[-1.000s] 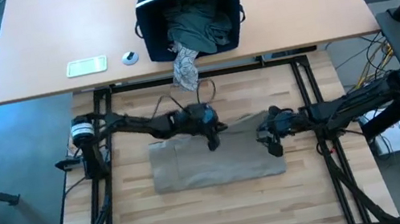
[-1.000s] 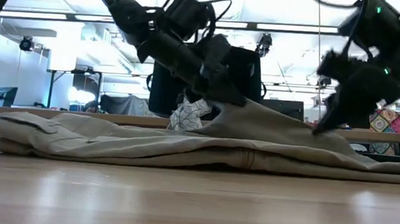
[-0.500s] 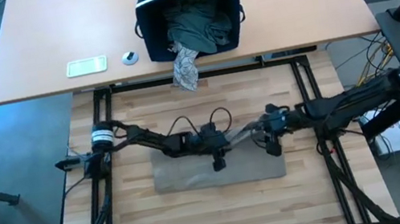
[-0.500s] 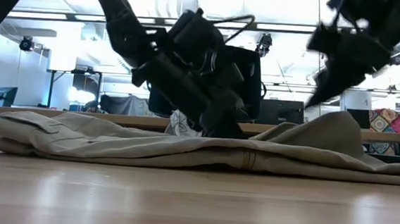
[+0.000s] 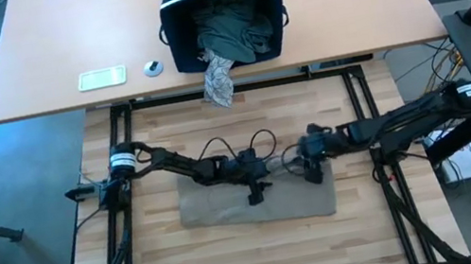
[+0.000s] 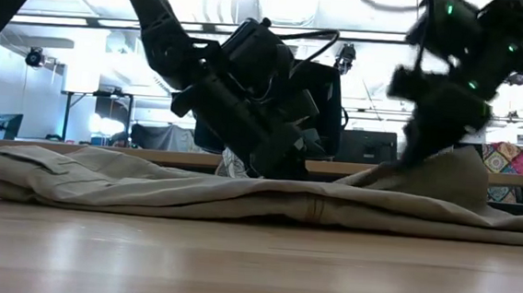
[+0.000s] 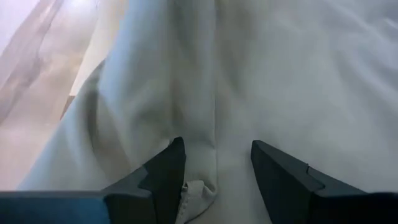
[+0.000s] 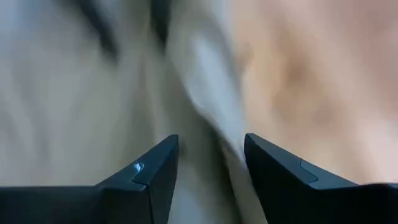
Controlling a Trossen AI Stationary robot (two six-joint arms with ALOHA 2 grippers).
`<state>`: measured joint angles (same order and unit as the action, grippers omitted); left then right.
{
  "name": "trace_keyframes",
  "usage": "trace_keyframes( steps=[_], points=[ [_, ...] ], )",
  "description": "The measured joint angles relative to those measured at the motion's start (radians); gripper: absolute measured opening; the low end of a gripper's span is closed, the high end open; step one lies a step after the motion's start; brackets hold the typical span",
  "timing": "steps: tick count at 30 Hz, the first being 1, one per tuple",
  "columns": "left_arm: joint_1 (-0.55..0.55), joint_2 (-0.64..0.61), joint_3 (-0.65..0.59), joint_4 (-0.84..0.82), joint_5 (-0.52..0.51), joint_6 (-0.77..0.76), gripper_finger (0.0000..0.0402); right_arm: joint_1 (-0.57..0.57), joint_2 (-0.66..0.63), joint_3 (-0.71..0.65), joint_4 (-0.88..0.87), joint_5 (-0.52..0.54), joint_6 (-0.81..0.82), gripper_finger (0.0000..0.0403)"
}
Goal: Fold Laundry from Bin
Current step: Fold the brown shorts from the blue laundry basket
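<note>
High view shows the tan garment (image 5: 257,203) lying flat on the tabletop (image 5: 265,252). Left tool (image 5: 254,192) rests on it, fingers parted, gripping nothing. Right tool (image 5: 310,170) grips a raised fold.

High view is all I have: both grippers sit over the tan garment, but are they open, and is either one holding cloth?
Observer: The left gripper is open; the left wrist view shows the tan garment lying flat between its fingers, not pinched.
Operator: And the right one?
Observer: The right gripper is closed on the cloth, with a raised fold held between its fingers.
Operator: Is the garment flat on that side?
Observer: No. The low view shows it humped up under the right gripper, while the rest lies low on the table.
</note>
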<state>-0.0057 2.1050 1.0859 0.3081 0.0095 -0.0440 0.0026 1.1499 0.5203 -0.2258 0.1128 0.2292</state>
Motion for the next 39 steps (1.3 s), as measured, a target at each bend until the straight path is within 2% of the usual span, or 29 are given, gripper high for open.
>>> trace_keyframes(
  steps=[3, 8, 13, 17, 19, 21, 24, 26, 28, 30, 35, 39],
  points=[
    [0.005, -0.005, 0.002, -0.056, 0.0, -0.011, 0.0174, 0.017, 0.019, 0.017, -0.188, -0.063, 0.032, 0.0176],
    [0.021, -0.008, 0.001, -0.147, 0.006, -0.013, 0.0174, 0.065, -0.045, 0.101, -0.467, -0.041, 0.063, 0.0171],
    [0.025, -0.008, 0.0, -0.15, 0.061, 0.025, 0.0174, 0.086, -0.133, 0.115, -0.391, 0.158, 0.057, 0.0171],
    [0.023, -0.008, -0.001, -0.153, 0.076, 0.043, 0.0174, 0.054, -0.148, 0.084, -0.338, 0.347, 0.051, 0.0171],
    [0.023, -0.008, -0.001, -0.153, 0.076, 0.044, 0.0174, 0.022, -0.138, 0.062, -0.293, 0.381, 0.059, 0.0171],
    [0.025, -0.008, -0.001, -0.154, 0.077, 0.042, 0.0174, -0.006, -0.114, 0.033, -0.24, 0.315, 0.062, 0.0171],
    [0.03, -0.008, -0.001, -0.154, 0.086, 0.015, 0.0174, -0.018, -0.062, -0.006, -0.158, 0.104, 0.09, 0.0171],
    [0.035, -0.008, -0.001, -0.153, 0.086, -0.013, 0.0174, 0.002, -0.029, -0.021, -0.091, -0.036, 0.112, 0.017],
    [0.044, -0.008, -0.001, -0.15, 0.08, -0.046, 0.0174, 0.045, 0.003, -0.03, -0.028, -0.121, 0.129, 0.017],
    [0.051, -0.01, -0.001, -0.148, 0.076, -0.062, 0.0174, 0.092, 0.038, -0.033, 0.003, -0.126, 0.139, 0.017],
    [0.059, -0.051, -0.004, -0.189, 0.075, -0.048, 0.0174, 0.148, 0.154, -0.038, 0.009, -0.032, 0.16, 0.0171],
    [0.059, -0.14, -0.011, -0.324, 0.169, -0.013, 0.0174, 0.148, 0.227, -0.038, 0.02, -0.002, 0.163, 0.0171]
  ],
)
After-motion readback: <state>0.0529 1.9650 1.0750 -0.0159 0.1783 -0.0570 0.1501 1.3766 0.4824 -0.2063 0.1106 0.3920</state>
